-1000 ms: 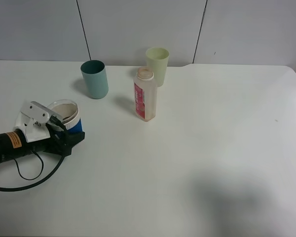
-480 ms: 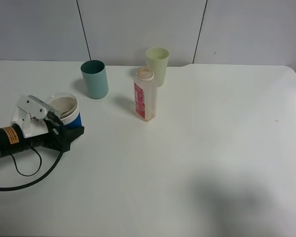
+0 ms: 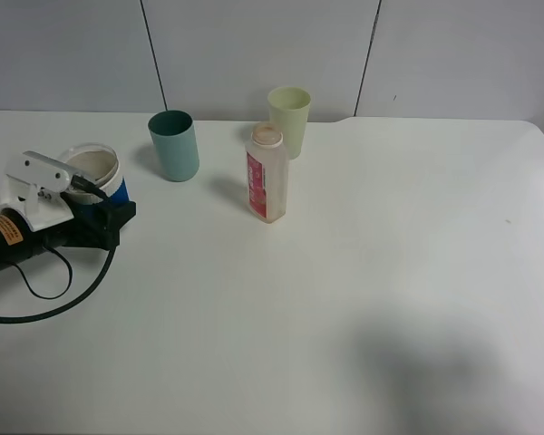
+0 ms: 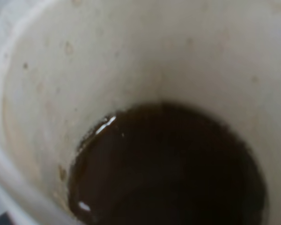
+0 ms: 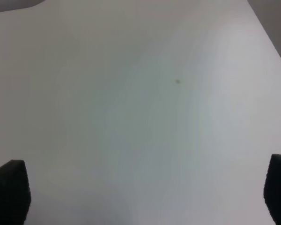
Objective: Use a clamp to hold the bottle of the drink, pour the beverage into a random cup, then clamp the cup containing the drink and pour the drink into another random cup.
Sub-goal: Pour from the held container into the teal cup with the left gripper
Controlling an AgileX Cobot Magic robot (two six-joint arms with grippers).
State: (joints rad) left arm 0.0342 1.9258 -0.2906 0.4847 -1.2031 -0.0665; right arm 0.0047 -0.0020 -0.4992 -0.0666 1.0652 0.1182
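The left pincer is clenched on the blue-sleeved cup near the left edge of the worktop. The teal cup stands nearby, with open room rightward. Dark brown beverage pools in the cup's stained whitish bottom. The right pincer gapes wide.

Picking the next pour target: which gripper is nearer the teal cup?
Left. The left gripper, shut on the blue-sleeved cup, is just left of the teal cup; the right gripper, open, is outside the high view.
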